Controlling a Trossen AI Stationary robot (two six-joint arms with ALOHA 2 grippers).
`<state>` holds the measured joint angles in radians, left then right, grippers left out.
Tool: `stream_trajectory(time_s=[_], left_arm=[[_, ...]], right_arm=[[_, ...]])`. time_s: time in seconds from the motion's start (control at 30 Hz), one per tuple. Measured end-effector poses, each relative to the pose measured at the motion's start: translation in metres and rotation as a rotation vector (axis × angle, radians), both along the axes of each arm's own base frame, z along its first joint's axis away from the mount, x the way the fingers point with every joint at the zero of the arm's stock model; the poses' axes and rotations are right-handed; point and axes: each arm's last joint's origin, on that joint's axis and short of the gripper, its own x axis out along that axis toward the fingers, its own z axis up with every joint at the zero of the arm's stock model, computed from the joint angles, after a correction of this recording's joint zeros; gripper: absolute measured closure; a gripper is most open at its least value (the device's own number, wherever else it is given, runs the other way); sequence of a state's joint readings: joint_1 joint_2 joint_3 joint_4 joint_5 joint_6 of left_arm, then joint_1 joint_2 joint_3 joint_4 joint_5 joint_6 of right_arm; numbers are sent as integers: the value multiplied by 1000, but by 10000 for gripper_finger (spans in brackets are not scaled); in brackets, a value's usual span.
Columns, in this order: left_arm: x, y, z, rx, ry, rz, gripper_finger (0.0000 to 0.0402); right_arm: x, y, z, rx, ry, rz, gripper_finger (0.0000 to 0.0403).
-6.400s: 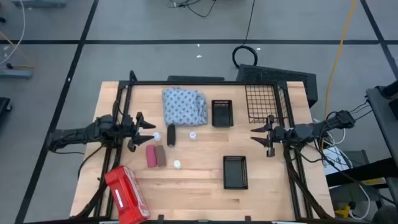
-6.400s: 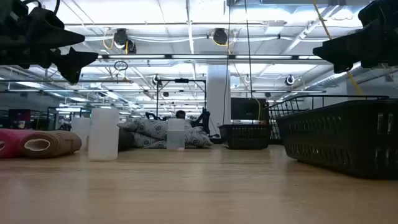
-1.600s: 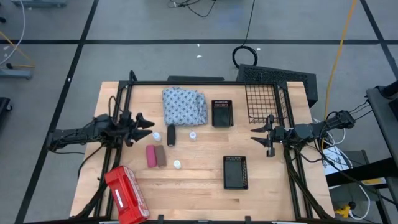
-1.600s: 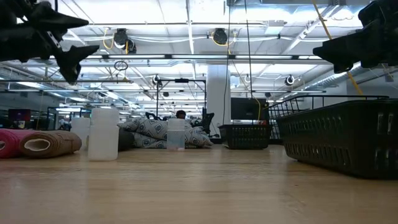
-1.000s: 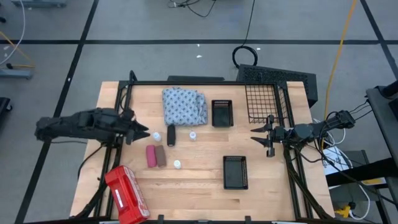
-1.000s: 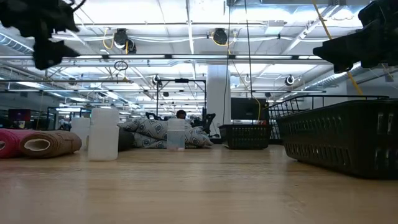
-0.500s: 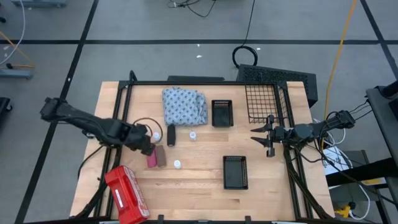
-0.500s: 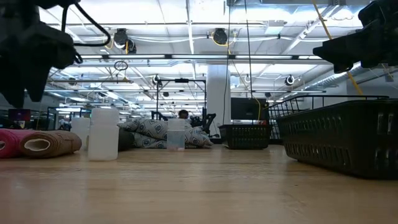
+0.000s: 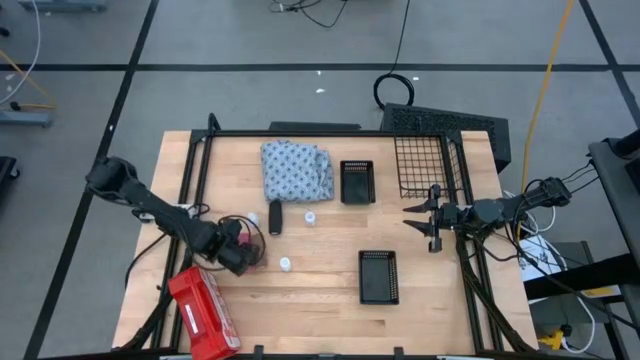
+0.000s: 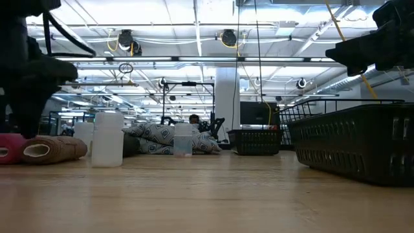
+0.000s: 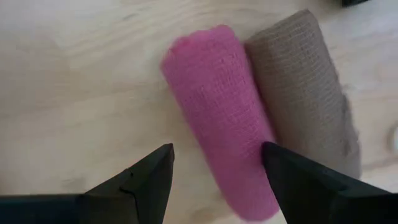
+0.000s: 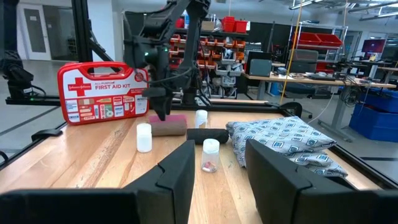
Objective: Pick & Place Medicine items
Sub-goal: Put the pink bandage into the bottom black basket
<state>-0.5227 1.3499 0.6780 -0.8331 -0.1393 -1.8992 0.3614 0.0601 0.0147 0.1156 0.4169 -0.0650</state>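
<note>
Two tools, six medicine items on the tabletop [image 9: 320, 300].
Left tool [image 11: 214, 171] low over the pink roll [image 11: 221, 143], fingers [image 11: 140, 180] spread wide on either side of it, not closed; brown roll [image 11: 305, 87] touching the pink one; black roll [image 9: 275, 217] lying near the patterned cloth [image 9: 297, 168]; white bottles [image 12: 143, 137] standing close by, one [image 9: 285, 264] just beside the left tool, another [image 9: 310, 216] by the black roll. Right tool [image 9: 415, 221] hovering above the tabletop's right side, well apart from the items, fingers [image 12: 273, 168] parted, holding nothing, to the right of two black baskets [image 9: 378, 276]. Red first-aid case [image 9: 203, 310] at the front left corner.
</note>
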Motion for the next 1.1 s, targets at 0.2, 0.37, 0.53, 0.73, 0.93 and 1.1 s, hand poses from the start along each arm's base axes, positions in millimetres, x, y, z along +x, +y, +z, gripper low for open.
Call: stream_trajectory(time_s=[0.2, 0.37, 0.53, 0.73, 0.93, 1.1], left_arm=[[12, -12, -16, 32, -64, 40, 149], [16, -15, -25, 32, -42, 39, 149], [16, -16, -26, 26, -23, 7, 149], [18, -18, -24, 12, -17, -20, 200], [18, -18, -22, 4, -24, -53, 287], [19, -23, 4, -48, -116, -111, 302]], right_arm=[[0, 0, 0, 0, 0, 0, 273], [0, 0, 0, 0, 0, 0, 273], [0, 0, 0, 0, 0, 0, 273], [0, 0, 0, 0, 0, 0, 273], [0, 0, 0, 0, 1, 0, 273], [0, 0, 0, 0, 1, 0, 273]])
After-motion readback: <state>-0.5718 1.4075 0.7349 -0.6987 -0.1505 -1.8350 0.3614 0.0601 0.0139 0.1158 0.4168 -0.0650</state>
